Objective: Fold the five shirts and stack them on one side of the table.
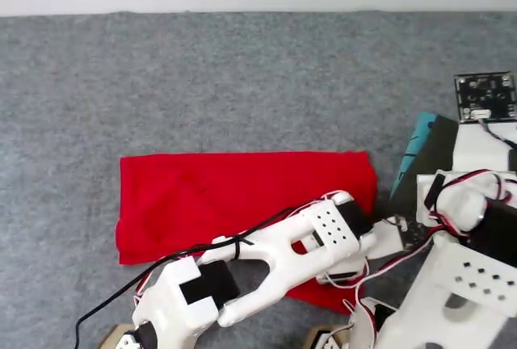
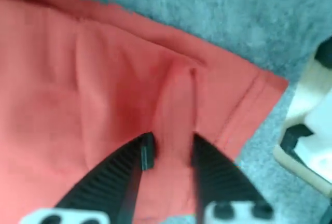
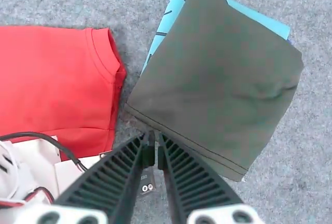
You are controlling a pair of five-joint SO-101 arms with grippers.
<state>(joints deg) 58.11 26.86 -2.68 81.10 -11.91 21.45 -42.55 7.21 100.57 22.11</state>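
A red cotton shirt (image 1: 242,195) lies folded into a wide rectangle on the grey table (image 1: 242,74), with one ridge of cloth raised near its right end. Just beside it, a folded dark olive shirt (image 3: 218,84) rests on a folded light blue shirt (image 3: 177,0).

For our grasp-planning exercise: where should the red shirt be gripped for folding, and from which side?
Probably a pinched-up ridge of cloth near the hemmed end of the red shirt, from straight above. It lies flat on the table, leaving no edge to get under; the left gripper is closing on such a ridge.
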